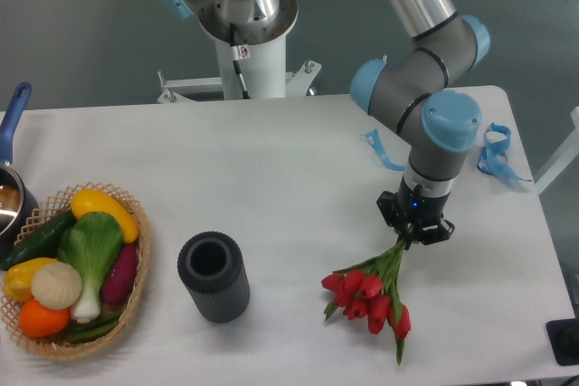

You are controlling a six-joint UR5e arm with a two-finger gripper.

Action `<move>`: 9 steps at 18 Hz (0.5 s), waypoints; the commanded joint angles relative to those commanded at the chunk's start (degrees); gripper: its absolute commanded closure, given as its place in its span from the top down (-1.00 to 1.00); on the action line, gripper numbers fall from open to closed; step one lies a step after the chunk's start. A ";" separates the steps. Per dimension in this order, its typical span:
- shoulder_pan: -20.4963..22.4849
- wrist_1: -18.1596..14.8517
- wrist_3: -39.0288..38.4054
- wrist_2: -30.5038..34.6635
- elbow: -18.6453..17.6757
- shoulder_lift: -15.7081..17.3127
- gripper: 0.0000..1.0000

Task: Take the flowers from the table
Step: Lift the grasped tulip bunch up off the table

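Observation:
The flowers (370,295), a bunch of red tulips with green stems and leaves, lie on the white table (271,178) at the front right, heads toward the front edge. My gripper (412,235) points straight down over the stem ends and is shut on them. The stem tips are hidden between the fingers. I cannot tell whether the tulip heads touch the table or hang just above it.
A dark grey ribbed cylinder vase (213,276) stands left of the flowers. A wicker basket (136,287) of toy vegetables sits at the front left, with a blue-handled pot (11,142) behind it. Blue ribbon scraps (494,151) lie at the right rear, and another ribbon scrap (380,153) lies beside the arm.

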 joint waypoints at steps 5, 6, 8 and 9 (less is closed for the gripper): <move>0.17 0.26 -6.60 -16.67 0.09 5.89 -0.80; 0.35 0.26 -7.56 -20.46 0.09 6.86 -0.80; 0.26 0.35 -10.63 -26.09 0.00 9.40 -0.80; 0.26 0.26 -11.43 -27.86 -0.17 10.55 -0.80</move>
